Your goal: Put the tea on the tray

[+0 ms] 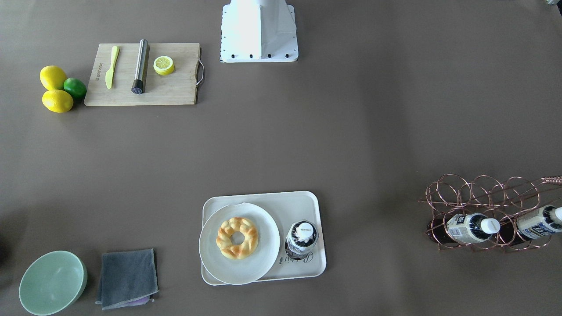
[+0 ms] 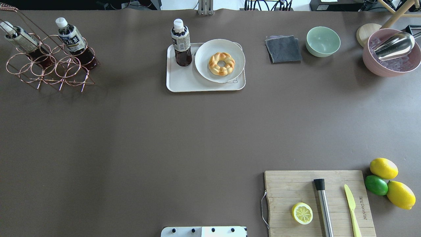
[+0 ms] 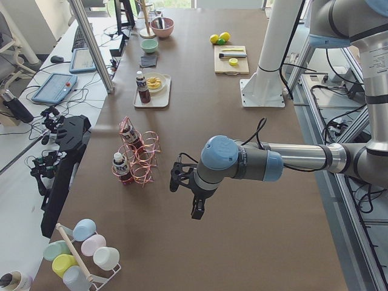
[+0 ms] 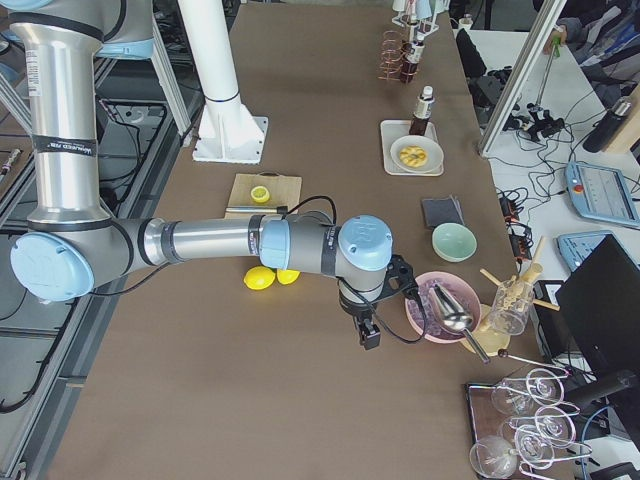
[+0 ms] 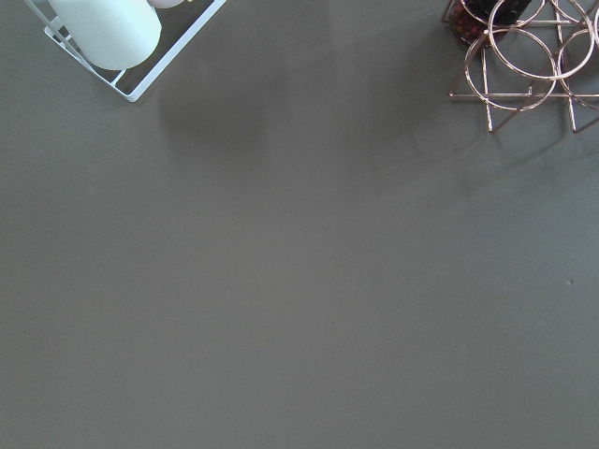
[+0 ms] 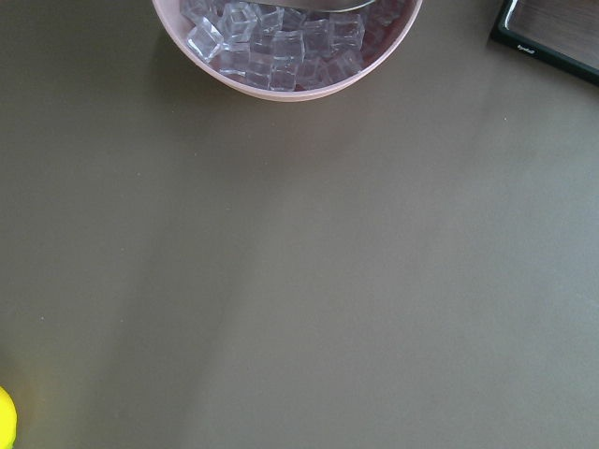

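Observation:
A tea bottle (image 1: pixel 301 239) with a white cap stands upright on the cream tray (image 1: pixel 303 204), beside the round plate. It also shows in the overhead view (image 2: pixel 181 42) on the tray's (image 2: pixel 187 84) far left corner. Two more tea bottles (image 2: pixel 73 39) (image 2: pixel 19 38) stand in the copper rack (image 2: pixel 49 69). My left gripper (image 3: pixel 187 193) hangs over bare table near the rack, far from the tray. My right gripper (image 4: pixel 367 330) hangs near the pink bowl. Both show only in the side views, so I cannot tell whether they are open or shut.
A white plate (image 1: pixel 259 259) holding a braided pastry (image 1: pixel 237 237) fills the tray's other half. A cutting board (image 2: pixel 296 184) holds a lemon half, a steel muddler and a knife. Lemons and a lime (image 2: pixel 376 185), a green bowl (image 2: pixel 323 41), a grey cloth (image 2: pixel 283 49) and a pink ice bowl (image 2: pixel 391 65) lie about.

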Robot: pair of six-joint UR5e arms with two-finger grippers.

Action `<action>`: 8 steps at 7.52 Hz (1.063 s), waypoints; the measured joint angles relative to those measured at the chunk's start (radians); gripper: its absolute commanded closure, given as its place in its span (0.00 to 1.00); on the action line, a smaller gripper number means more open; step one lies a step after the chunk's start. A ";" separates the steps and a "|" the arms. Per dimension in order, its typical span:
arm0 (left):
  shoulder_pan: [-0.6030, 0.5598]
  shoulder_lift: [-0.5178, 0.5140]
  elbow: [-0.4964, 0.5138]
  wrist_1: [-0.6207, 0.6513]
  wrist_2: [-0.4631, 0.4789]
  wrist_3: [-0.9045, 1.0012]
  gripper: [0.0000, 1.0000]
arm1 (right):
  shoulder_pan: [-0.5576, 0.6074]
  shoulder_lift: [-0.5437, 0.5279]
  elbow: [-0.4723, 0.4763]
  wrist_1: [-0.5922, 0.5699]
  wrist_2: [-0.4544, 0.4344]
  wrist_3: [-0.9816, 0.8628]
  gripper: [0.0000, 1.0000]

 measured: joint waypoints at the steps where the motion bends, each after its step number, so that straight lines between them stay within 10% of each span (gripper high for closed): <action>1: 0.000 0.002 0.002 -0.004 0.001 0.000 0.02 | -0.020 0.001 -0.001 0.002 0.001 0.011 0.00; 8: 0.001 0.002 0.005 -0.042 0.003 -0.002 0.02 | -0.049 -0.022 -0.006 0.005 0.004 0.018 0.00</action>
